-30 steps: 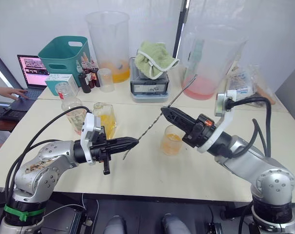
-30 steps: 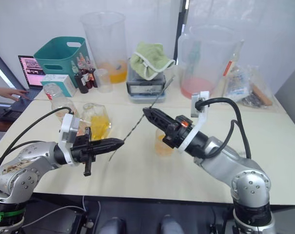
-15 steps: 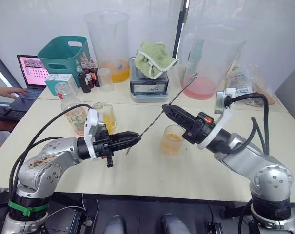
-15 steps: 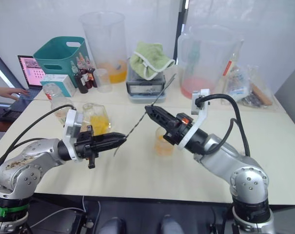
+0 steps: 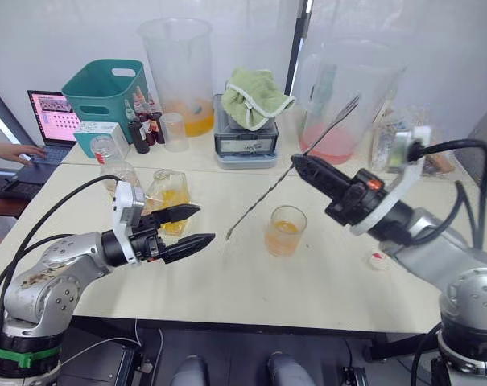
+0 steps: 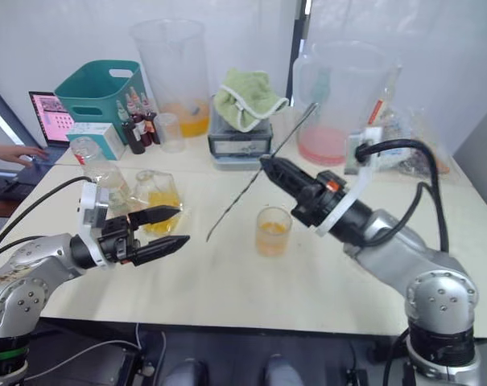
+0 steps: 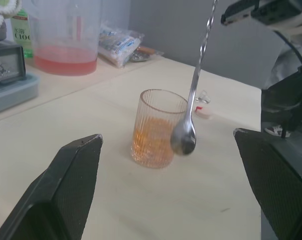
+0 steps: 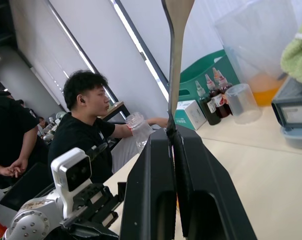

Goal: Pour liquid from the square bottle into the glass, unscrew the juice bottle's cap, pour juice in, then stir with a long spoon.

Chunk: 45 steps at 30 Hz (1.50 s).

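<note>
My right gripper (image 5: 296,161) is shut on the long spoon (image 5: 263,199), which slants from high at the back right down to its small bowl (image 7: 183,140), hanging just left of the glass. The glass (image 5: 284,231) stands mid-table with orange liquid in its lower part. Left of it my left gripper (image 5: 203,223) is open wide, nothing between its fingers (image 7: 76,185). The square bottle (image 5: 170,193) sits just behind that gripper. The juice bottle (image 5: 117,172) stands further left, mostly hidden by the left wrist. Its white cap (image 5: 377,259) lies on the table right of the glass.
Along the back stand two huge clear pitchers (image 5: 179,72) (image 5: 344,96), a teal basket (image 5: 106,92), dark dropper bottles (image 5: 146,125) and a scale under a green cloth (image 5: 247,133). A person's hand (image 5: 10,151) rests at a laptop (image 5: 51,117) far left.
My left gripper has opened, let go of the spoon's lower end and drawn back to the left. The right gripper has carried the spoon up and to the right.
</note>
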Each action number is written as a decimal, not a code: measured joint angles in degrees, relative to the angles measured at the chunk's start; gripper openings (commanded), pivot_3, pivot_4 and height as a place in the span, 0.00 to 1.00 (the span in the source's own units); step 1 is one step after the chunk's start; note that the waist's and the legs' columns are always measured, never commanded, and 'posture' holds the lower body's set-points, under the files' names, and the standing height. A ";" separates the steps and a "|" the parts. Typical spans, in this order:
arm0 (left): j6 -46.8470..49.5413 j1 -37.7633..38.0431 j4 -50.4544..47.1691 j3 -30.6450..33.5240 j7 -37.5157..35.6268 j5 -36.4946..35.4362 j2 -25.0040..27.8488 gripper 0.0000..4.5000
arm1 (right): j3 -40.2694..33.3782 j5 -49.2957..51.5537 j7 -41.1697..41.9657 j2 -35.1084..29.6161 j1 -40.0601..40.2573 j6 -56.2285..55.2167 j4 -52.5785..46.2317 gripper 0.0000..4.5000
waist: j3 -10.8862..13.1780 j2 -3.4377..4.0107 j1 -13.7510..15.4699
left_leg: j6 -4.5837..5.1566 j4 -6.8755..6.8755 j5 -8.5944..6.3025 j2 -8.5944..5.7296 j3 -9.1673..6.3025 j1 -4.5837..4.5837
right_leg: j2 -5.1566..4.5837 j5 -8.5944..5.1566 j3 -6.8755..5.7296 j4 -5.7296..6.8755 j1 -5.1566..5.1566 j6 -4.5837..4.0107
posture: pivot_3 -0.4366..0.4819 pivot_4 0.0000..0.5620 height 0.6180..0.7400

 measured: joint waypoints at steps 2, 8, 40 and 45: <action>-0.68 0.94 -0.11 -0.28 -0.53 0.86 0.08 0.99 | -1.03 0.85 0.12 -1.61 -0.22 -0.03 -0.28 0.00 | 0.00 -0.01 0.09 | 0.00 0.00 0.00 0.00 0.00 -0.01 | 0.00 0.00 0.00 0.00 -0.01 0.00 | 0.48 0.27 0.98; -3.22 2.57 -0.17 -1.98 -2.70 4.52 0.88 0.99 | -2.13 2.16 1.51 -6.40 -0.80 0.02 -0.27 0.00 | -0.04 -0.30 0.72 | 0.08 -0.44 -0.05 0.85 2.48 0.10 | 0.43 0.46 1.73 0.06 -1.44 -0.34 | 0.48 0.27 0.94; -7.16 -1.19 2.08 -8.41 -5.56 10.28 -0.34 0.99 | 7.81 -29.05 27.36 -10.54 -13.59 8.59 12.08 0.00 | -0.02 -0.22 -0.03 | 0.19 -0.18 -0.05 0.45 1.80 -0.05 | 0.29 0.40 1.42 0.02 -1.07 0.07 | 0.48 0.27 0.94; -7.16 -1.75 2.13 -8.70 -5.50 11.19 -0.54 0.99 | 8.29 -36.09 27.92 -7.70 -14.12 7.35 14.31 0.00 | -0.02 -0.22 0.04 | 0.19 -0.10 -0.05 0.44 1.74 -0.18 | 0.28 0.40 1.36 0.02 -1.11 0.07 | 0.48 0.27 0.94</action>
